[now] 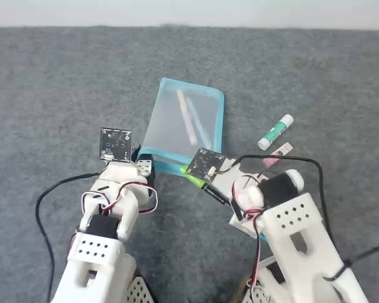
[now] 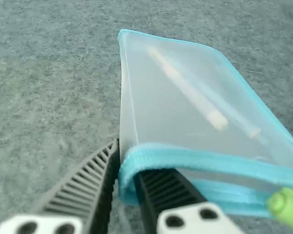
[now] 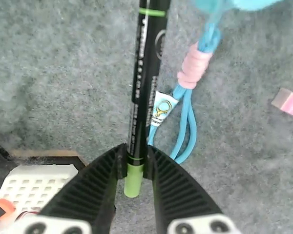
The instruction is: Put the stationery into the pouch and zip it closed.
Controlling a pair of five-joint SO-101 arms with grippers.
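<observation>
The left gripper (image 2: 126,168) pinches the zipper edge of the pouch (image 1: 183,123) at the centre of the high view, apparently to steady its mouth for the black marker (image 3: 142,87), which the right gripper (image 3: 135,163) clamps and aims there.

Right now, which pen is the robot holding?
The black marker with green ends, in the right gripper; the two pale pens lie inside the pouch.
</observation>
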